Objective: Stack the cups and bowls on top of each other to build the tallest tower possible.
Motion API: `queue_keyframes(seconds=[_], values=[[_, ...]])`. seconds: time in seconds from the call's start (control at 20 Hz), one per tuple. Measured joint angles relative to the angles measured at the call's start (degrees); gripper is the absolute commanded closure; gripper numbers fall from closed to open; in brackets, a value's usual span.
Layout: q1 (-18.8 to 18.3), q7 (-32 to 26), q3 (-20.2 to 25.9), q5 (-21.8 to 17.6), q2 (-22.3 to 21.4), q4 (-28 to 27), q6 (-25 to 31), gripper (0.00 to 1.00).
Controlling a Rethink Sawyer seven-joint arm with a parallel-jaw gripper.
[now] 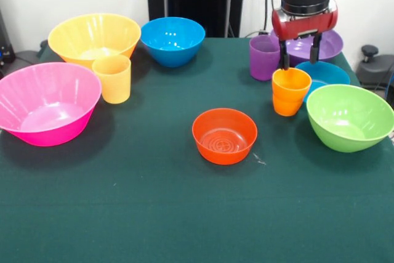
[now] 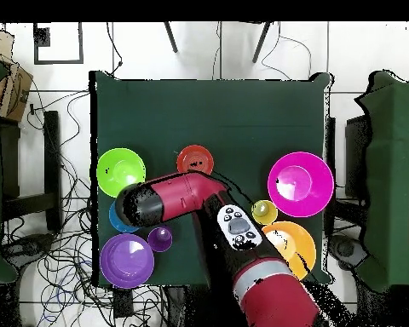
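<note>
My gripper [image 1: 300,63] hangs at the right of the front view with its fingers apart, just above and behind the rim of the orange cup [image 1: 290,92]. The cup stands upright beside the small blue bowl [image 1: 329,74]. No tower stands: the small red-orange bowl [image 1: 224,135] sits alone and upright at the table's middle, and it also shows in the overhead view [image 2: 195,159]. The purple cup [image 1: 265,57] stands left of the gripper. The yellow-orange cup [image 1: 113,78] is far left. In the overhead view my arm [image 2: 178,197] hides the orange cup.
The lime green bowl [image 1: 348,117] sits right of the orange cup and the wide purple bowl [image 1: 329,44] behind it. The big pink bowl [image 1: 46,103], big yellow bowl [image 1: 93,38] and medium blue bowl [image 1: 172,40] stand at the left and back.
</note>
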Motion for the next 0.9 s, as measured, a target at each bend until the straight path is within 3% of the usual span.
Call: queue_keyframes(seconds=[0.9], values=[[3.7,0.0,-1.2,-1.8,6.6,0.0,-3.1,0.00]])
